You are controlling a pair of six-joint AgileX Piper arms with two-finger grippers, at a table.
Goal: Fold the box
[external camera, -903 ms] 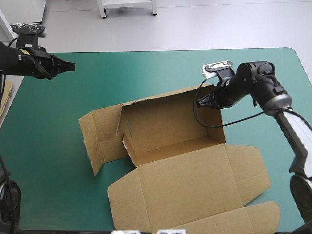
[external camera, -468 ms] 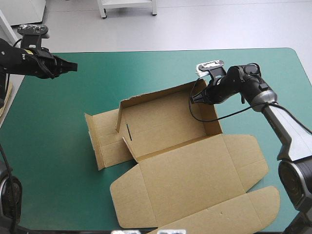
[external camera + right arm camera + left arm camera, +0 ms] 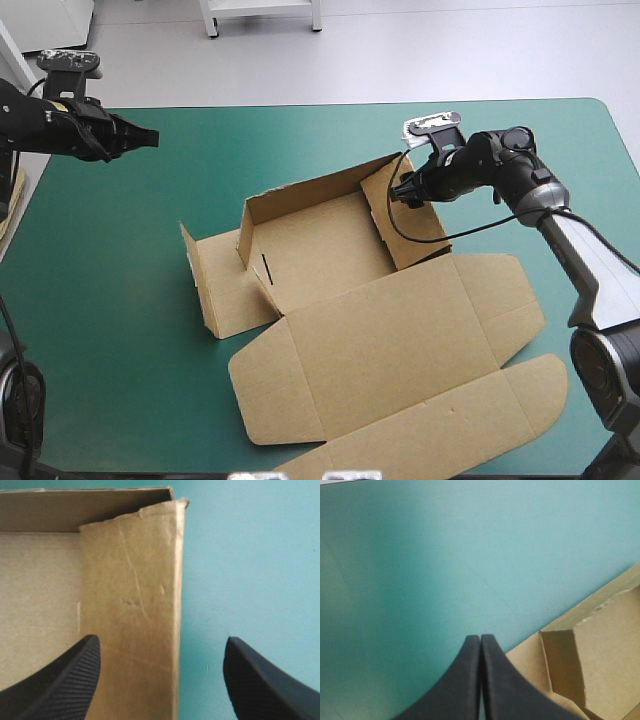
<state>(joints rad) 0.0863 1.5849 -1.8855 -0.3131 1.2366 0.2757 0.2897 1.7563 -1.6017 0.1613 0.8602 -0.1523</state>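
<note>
The worktop [image 3: 300, 140], under its teal-green cover, carries the box [image 3: 320, 245] near its middle — a brown sheet partly formed, its back wall standing and its large lid [image 3: 390, 350] lying flat toward the near edge. The right claw [image 3: 405, 192] is spread, and the right side wall [image 3: 400, 220], half raised and leaning, lies between its black fingers. The left claw [image 3: 150, 138] is pressed together and hangs well apart from the box, over the far left corner. I judge the step to be raising the side walls — next, this wall must be brought upright and tucked.
</note>
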